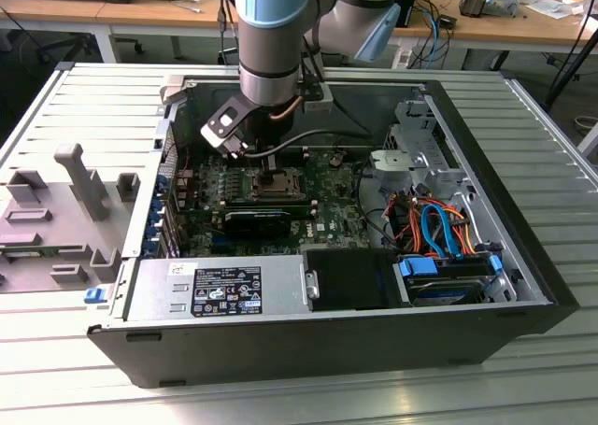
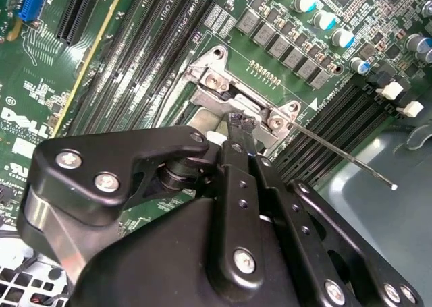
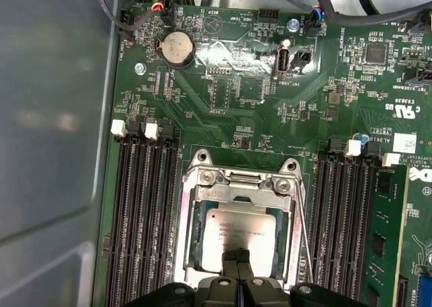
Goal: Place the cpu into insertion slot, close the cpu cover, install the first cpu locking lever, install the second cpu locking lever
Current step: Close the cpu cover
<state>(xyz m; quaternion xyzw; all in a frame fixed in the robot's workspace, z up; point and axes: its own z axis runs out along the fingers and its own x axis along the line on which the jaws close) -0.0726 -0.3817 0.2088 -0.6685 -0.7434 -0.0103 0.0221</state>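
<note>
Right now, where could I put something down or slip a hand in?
Bare slatted metal table lies beside the black computer case at the exterior view's right and in front of it. Inside, a flat black panel between silver power supply and blue drive caddy looks free. Crowded: the gripper over the silvery-framed socket, and orange and blue cables.

Wooden desks line the back — a ribbed metal table in front.

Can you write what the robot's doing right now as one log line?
cpu: in slot | gripper: at cpu's edge, jaws shut | lever: sticking out beside slot
</note>
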